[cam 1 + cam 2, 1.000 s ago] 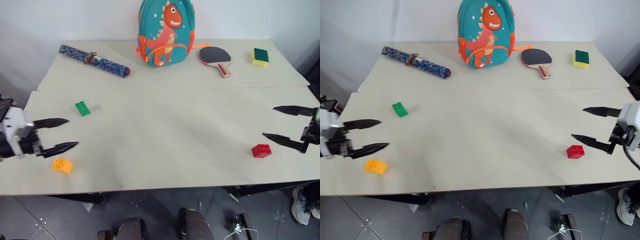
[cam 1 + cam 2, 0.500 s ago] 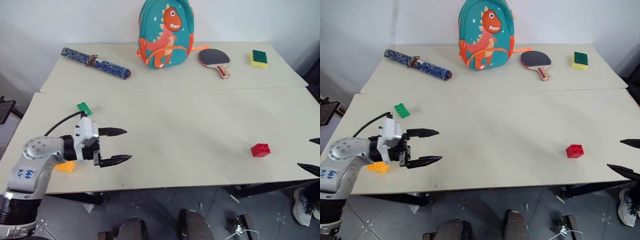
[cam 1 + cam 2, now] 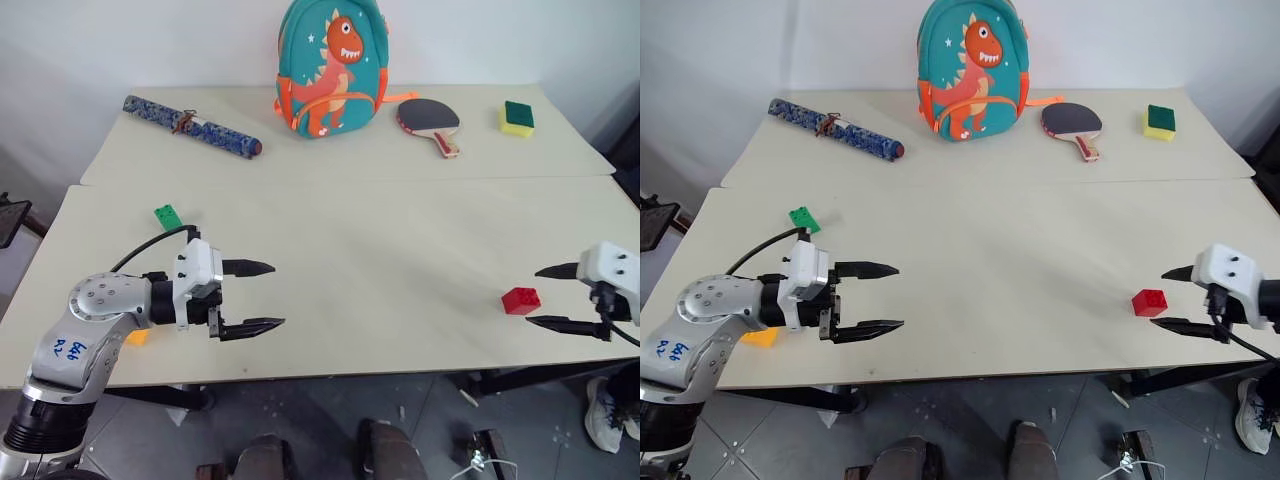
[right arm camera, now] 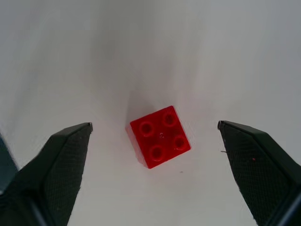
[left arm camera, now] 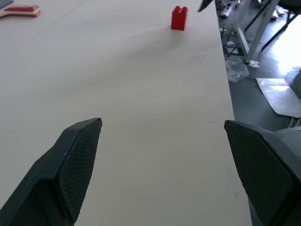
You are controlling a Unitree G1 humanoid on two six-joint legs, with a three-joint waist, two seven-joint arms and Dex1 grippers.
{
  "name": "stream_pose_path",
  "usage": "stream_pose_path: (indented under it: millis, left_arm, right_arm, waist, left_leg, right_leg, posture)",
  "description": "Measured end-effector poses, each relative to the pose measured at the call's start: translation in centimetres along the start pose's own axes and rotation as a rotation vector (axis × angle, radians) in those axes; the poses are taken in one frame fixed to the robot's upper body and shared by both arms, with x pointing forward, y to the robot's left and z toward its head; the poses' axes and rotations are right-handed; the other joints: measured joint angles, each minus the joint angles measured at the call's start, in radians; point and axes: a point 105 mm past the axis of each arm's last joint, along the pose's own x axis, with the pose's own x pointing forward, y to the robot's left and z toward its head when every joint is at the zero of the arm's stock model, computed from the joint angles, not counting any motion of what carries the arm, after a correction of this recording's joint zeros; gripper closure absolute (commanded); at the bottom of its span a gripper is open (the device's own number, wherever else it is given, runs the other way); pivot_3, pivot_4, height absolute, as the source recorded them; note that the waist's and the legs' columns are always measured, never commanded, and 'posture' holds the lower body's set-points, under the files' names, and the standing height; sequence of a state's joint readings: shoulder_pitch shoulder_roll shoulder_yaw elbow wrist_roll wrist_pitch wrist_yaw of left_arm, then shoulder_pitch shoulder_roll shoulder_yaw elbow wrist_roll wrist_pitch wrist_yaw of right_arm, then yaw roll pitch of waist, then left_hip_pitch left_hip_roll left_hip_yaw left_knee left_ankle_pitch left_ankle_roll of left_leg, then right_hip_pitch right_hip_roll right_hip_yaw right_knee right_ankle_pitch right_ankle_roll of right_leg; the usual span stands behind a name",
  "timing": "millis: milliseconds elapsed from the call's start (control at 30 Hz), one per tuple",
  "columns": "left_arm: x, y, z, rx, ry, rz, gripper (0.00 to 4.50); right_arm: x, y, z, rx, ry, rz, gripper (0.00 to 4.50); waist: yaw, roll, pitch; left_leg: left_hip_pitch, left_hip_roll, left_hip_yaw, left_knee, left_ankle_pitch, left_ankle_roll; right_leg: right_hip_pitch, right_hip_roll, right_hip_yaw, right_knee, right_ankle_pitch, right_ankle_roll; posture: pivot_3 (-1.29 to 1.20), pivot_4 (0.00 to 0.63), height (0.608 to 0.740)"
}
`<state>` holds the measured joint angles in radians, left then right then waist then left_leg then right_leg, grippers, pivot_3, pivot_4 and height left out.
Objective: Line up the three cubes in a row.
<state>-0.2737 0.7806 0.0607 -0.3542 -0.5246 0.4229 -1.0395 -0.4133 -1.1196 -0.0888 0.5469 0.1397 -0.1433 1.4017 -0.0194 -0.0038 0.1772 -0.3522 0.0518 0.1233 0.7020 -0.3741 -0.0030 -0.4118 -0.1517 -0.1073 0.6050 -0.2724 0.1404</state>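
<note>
The red cube [image 3: 521,300] lies near the table's front right. My right gripper [image 3: 533,296] hovers open at it; in the right wrist view the red cube [image 4: 160,136] sits between the spread fingers [image 4: 66,155], touching neither. The green cube [image 3: 167,216] rests on the left side of the table. The yellow-orange cube [image 3: 760,337] peeks out behind my left arm near the front left edge. My left gripper [image 3: 277,295] is open and empty above bare table, pointing right, and the red cube [image 5: 179,18] shows far ahead of it.
At the back stand a dinosaur backpack [image 3: 332,65], a blue rolled tube [image 3: 190,123], a table-tennis paddle [image 3: 432,115] and a yellow sponge with green top [image 3: 518,117]. A seam [image 3: 400,180] joins the two tabletops. The front edge [image 3: 350,375] runs close under both grippers.
My left gripper has swung right, past the yellow-orange cube, toward the table's middle. My right gripper dipped toward the right edge, then came in over the red cube. Both stayed open.
</note>
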Motion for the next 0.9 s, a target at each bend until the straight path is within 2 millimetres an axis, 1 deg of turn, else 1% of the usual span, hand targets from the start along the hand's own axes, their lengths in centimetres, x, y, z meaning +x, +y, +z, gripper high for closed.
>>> stream_pose_path:
  millis: [133, 233, 267, 300, 433, 533, 567, 633, 667, 767, 800, 867, 900]
  left_arm:
    - [0.0, 0.0, 0.1, 0.003, 0.005, -0.005, 0.05]
    - [-0.1, 0.0, 0.1, 0.008, 0.012, -0.009, 0.05]
    - [-0.1, 0.1, 0.1, 0.01, 0.013, -0.009, 0.0]
    - [-0.1, 0.1, 0.1, 0.01, 0.013, -0.009, 0.0]
    - [-0.2, 0.1, 0.2, 0.013, 0.019, -0.009, 0.0]
    - [-0.3, 0.1, 0.2, 0.014, 0.022, -0.01, 0.0]
    - [-0.3, 0.1, 0.1, 0.013, 0.022, -0.009, 0.0]
    - [-0.4, 0.2, 0.1, 0.011, 0.023, -0.001, 0.0]
    - [-0.4, 0.2, 0.0, 0.01, 0.023, 0.001, 0.0]
    - [-0.6, 0.2, -0.3, 0.001, 0.028, 0.021, 0.0]
    - [-0.9, 0.2, -0.5, -0.004, 0.03, 0.034, 0.0]
    - [-1.1, 0.1, -0.8, -0.015, 0.034, 0.049, 0.0]
    - [-1.2, 0.1, -0.9, -0.016, 0.035, 0.054, 0.0]
  right_arm:
    - [0.9, -0.2, -1.3, -0.021, 0.064, 0.06, 0.0]
    - [1.7, -0.7, -1.5, -0.018, 0.081, 0.075, 0.0]
    - [1.8, -0.8, -1.6, -0.019, 0.09, 0.08, 0.38]
    - [1.9, -0.9, -1.7, -0.022, 0.097, 0.083, 0.6]
    - [2.2, -1.5, -1.3, -0.034, 0.085, 0.083, 1.83]
    - [2.4, -1.4, -1.2, -0.066, 0.099, 0.112, 2.88]
    - [2.5, -1.3, -1.0, -0.07, 0.09, 0.126, 3.03]
    - [3.1, -1.2, -0.3, -0.07, 0.055, 0.151, 3.01]
    - [3.6, -1.2, 0.2, -0.072, 0.032, 0.161, 3.01]
    - [5.7, -1.5, 3.8, -0.118, -0.076, 0.191, 3.01]
    - [6.9, -1.5, 6.2, -0.13, -0.125, 0.217, 3.01]
    - [8.6, -1.0, 10.0, -0.158, -0.189, 0.267, 3.01]
    - [9.5, -0.5, 11.9, -0.165, -0.209, 0.303, 3.01]
  waist:
    - [-0.003, 0.0, 0.0]
    - [-0.01, 0.001, 0.0]
    - [-0.01, 0.001, 0.0]
    - [-0.011, 0.001, 0.001]
    - [-0.01, 0.001, 0.001]
    - [-0.008, 0.001, 0.001]
    - [-0.009, 0.001, 0.001]
    - [-0.01, 0.001, 0.001]
    - [-0.01, 0.001, 0.001]
    - [-0.024, 0.002, 0.001]
    - [-0.029, 0.003, 0.001]
    - [-0.033, 0.003, 0.001]
    - [-0.031, 0.003, 0.001]
  left_leg:
    - [0.0, 0.0, -0.001, -0.002, 0.0, 0.0]
    - [0.0, 0.0, 0.0, -0.001, 0.0, 0.0]
    - [0.0, 0.0, 0.0, -0.001, 0.0, 0.0]
    - [0.0, 0.0, 0.0, -0.001, 0.0, 0.0]
    - [-0.001, 0.0, 0.0, -0.001, 0.0, 0.0]
    - [-0.001, 0.0, -0.001, -0.001, 0.0, 0.0]
    - [-0.001, 0.0, -0.001, -0.001, 0.0, 0.0]
    - [-0.001, 0.0, -0.001, -0.001, 0.0, 0.0]
    - [0.0, 0.0, -0.001, -0.001, 0.0, 0.0]
    - [0.0, 0.001, 0.0, -0.001, 0.0, -0.001]
    - [0.0, 0.002, -0.001, -0.001, 0.0, -0.002]
    - [-0.001, 0.003, -0.002, -0.001, 0.0, -0.003]
    - [-0.001, 0.003, -0.003, -0.001, 0.0, -0.003]
  right_leg:
    - [-0.001, 0.0, -0.001, 0.0, 0.0, 0.0]
    - [-0.001, 0.0, -0.001, 0.0, 0.0, 0.0]
    - [-0.001, 0.0, -0.001, 0.0, 0.0, 0.0]
    - [-0.001, 0.0, -0.001, 0.0, 0.0, 0.0]
    - [-0.001, 0.0, -0.001, 0.0, 0.0, 0.0]
    - [-0.001, 0.0, -0.001, 0.0, 0.0, 0.0]
    - [-0.001, 0.0, -0.001, 0.0, 0.0, 0.0]
    - [-0.001, 0.0, -0.001, 0.0, 0.0, 0.0]
    - [-0.001, 0.0, -0.001, 0.0, 0.0, 0.0]
    - [-0.002, 0.001, 0.0, 0.003, 0.0, 0.0]
    - [-0.003, 0.001, 0.0, 0.005, 0.0, 0.0]
    - [-0.004, 0.002, -0.001, 0.007, 0.0, 0.0]
    - [-0.005, 0.002, -0.002, 0.008, 0.0, 0.0]
  posture:
    - [0.0, 0.15, 0.74]
    - [0.0, 0.15, 0.74]
    - [0.0, 0.15, 0.74]
    - [0.0, 0.15, 0.74]
    - [0.0, 0.15, 0.74]
    - [0.0, 0.15, 0.74]
    - [0.0, 0.15, 0.74]
    - [0.0, 0.15, 0.74]
    - [0.0, 0.15, 0.74]
    - [0.0, 0.15, 0.74]
    - [0.0, 0.15, 0.74]
    - [0.0, 0.15, 0.74]
    - [0.0, 0.15, 0.74]
